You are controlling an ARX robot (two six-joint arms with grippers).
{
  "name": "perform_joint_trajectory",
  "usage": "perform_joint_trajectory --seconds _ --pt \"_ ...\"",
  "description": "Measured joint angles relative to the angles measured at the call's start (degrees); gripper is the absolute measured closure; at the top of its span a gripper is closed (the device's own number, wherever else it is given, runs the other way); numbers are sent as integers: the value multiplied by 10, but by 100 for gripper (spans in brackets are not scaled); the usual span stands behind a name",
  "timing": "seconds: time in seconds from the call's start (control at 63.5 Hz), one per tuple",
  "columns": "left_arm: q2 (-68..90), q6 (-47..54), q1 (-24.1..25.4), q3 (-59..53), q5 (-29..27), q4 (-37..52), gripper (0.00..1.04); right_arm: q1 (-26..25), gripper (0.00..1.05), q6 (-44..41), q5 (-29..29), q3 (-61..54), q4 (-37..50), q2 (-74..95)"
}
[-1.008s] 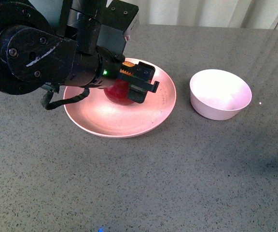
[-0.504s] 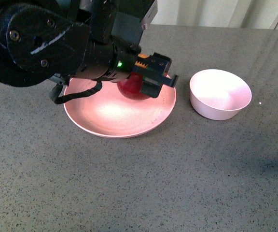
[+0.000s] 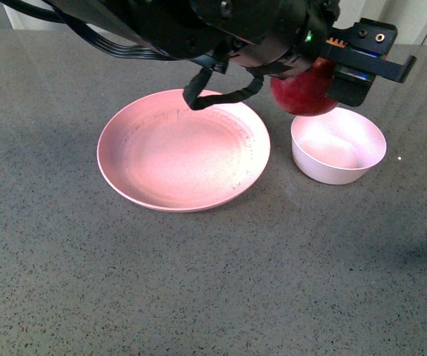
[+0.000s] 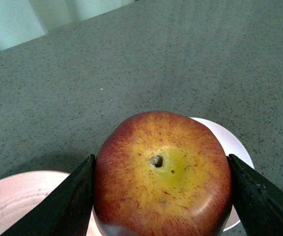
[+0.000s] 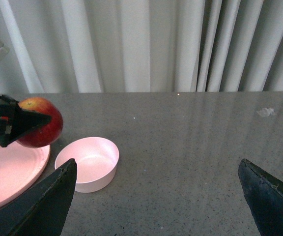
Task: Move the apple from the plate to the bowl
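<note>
The dark red apple (image 3: 304,93) hangs in the air, lifted clear of the wide pink plate (image 3: 184,148) and level with the far left rim of the small pale bowl (image 3: 339,144). My left gripper (image 3: 325,74) is shut on the apple; its two dark fingers press the apple's sides (image 4: 162,179), with the yellow-green stem patch facing the camera. The bowl's rim (image 4: 237,147) shows just behind the apple. My right gripper (image 5: 158,196) is open and holds nothing; from it I see the apple (image 5: 41,129), the bowl (image 5: 87,163) and the plate's edge (image 5: 9,177).
The plate and bowl stand on a dark grey speckled tabletop (image 3: 273,282). White curtains (image 5: 146,44) hang behind the table's far edge. The left arm's black body (image 3: 199,30) spans the area above the plate.
The left gripper has lifted the apple off the plate and carried it up and to the right, to the bowl's edge. The plate now lies bare.
</note>
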Motion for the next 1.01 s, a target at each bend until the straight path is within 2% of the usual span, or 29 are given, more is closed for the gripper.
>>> perform_joint_trajectory --seconds 0.409,0.882,1.008 --pt "49 -13 -30 38 5 -7 37 0 9 0 0 0 0 0" --pt "86 -16 -24 78 11 -18 37 0 9 0 0 0 0 0" --pt "98 -19 -24 78 13 -18 19 0 9 0 0 0 0 0"
